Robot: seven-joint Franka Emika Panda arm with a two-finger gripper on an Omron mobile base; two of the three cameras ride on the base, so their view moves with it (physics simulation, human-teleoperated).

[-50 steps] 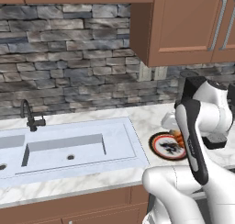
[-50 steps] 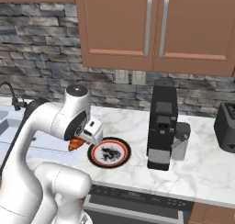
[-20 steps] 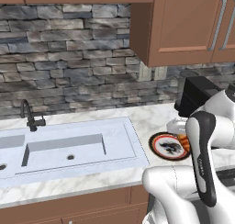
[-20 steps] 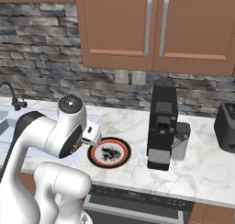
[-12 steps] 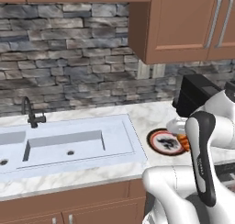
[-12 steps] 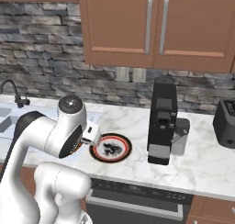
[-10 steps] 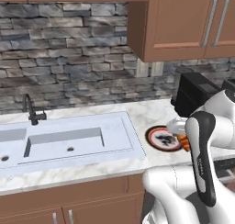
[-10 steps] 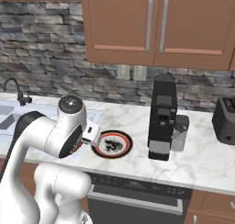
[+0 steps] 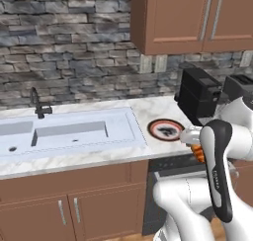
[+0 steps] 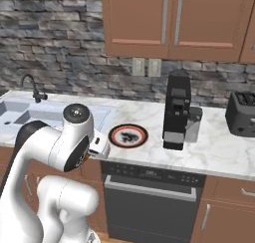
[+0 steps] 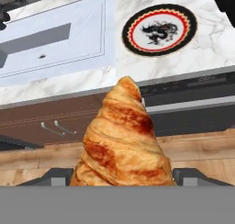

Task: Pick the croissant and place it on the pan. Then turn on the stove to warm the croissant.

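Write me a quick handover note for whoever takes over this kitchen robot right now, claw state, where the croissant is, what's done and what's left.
Claw: shut on the croissant, carried in the air in front of the counter edge, tip pointing away from the hand.
Red-rimmed plate: on the marble counter, nothing on it, between the sink and the coffee machine.
Done: croissant picked up.
Left: find the pan and the stove, which I can't see from here; set the croissant on the pan, then turn a stove knob on.
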